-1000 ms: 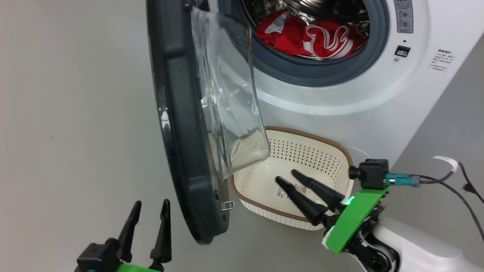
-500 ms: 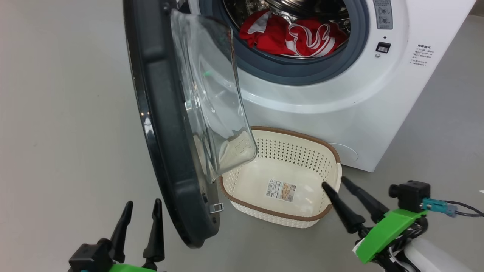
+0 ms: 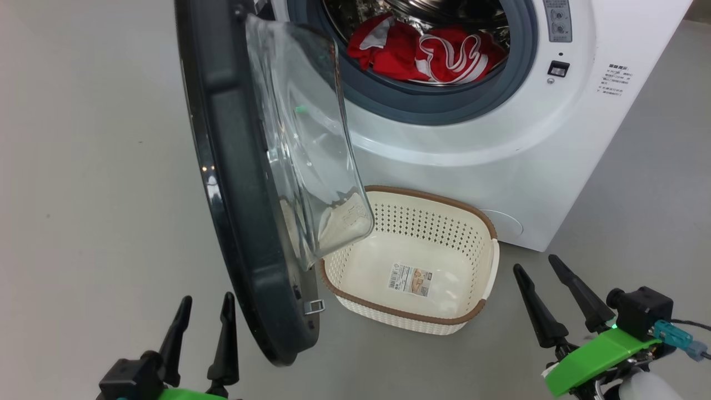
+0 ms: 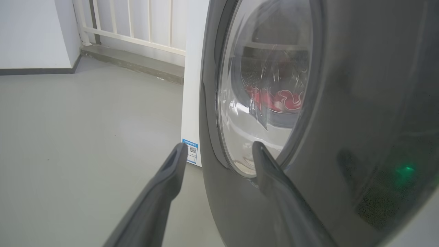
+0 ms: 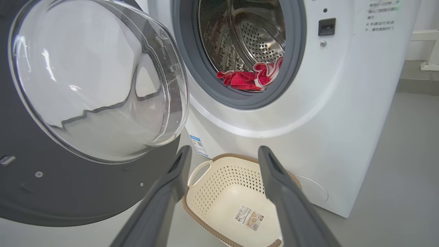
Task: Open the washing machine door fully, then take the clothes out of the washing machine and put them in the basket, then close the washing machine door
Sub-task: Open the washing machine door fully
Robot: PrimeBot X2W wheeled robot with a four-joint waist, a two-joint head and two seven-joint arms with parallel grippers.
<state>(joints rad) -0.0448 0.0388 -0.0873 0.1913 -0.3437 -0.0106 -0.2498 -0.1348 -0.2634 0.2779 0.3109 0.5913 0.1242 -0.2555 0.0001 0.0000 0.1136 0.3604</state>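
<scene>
plain grey floor, carrying the white washing machine and, just in front of its base, the cream perforated basket, standing upright with a paper label on its bottom.

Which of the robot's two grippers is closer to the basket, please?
The right gripper, open and empty, right of the basket. The left gripper, also open, sits beyond the washing machine door, which stands between it and the basket.
</scene>
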